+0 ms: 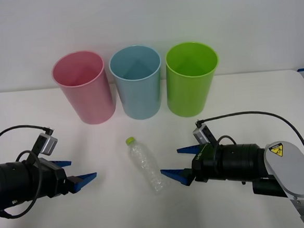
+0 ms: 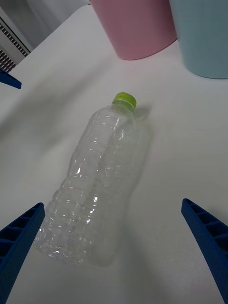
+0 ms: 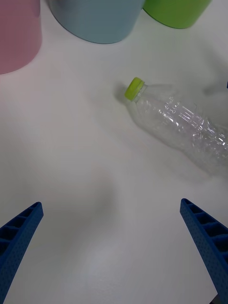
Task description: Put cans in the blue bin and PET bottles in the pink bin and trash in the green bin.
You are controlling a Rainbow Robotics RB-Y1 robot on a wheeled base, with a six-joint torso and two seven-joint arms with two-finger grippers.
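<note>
clear crinkled bottle (image 1: pixel 145 164) lying flat, right claw (image 1: pixel 177 163) spread beside it

We've got a plain white wall (image 1: pixel 145 20) behind, white table (image 1: pixel 116 205) up front, soft even light.

Illumination: bright, even, diffuse. Shadows on the white counter (image 1: pixel 255 91) are soft and faint, including beside the bottle (image 2: pixel 95 190). Small highlights glint on its crinkled plastic. Focus is sharp, without evident blur.
</note>
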